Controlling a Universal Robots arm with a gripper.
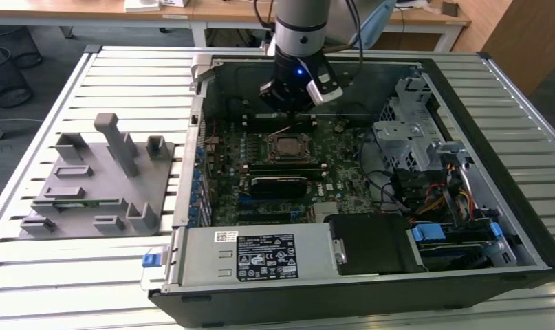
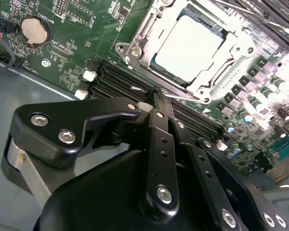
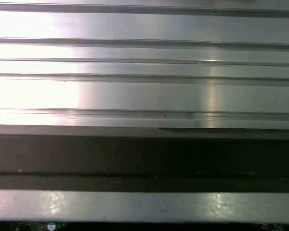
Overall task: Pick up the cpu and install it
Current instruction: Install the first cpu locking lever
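Black gripper closest in the second wrist view, fingers apparently pressed together and holding nothing, hovering over memory slots, cpu seated in the open motherboard socket just beyond, inside computer case.

Little print can be read. A white-and-black label on the grey metal power supply box carries small text and symbols, and a smaller white sticker sits beside it, both too fine to make out.
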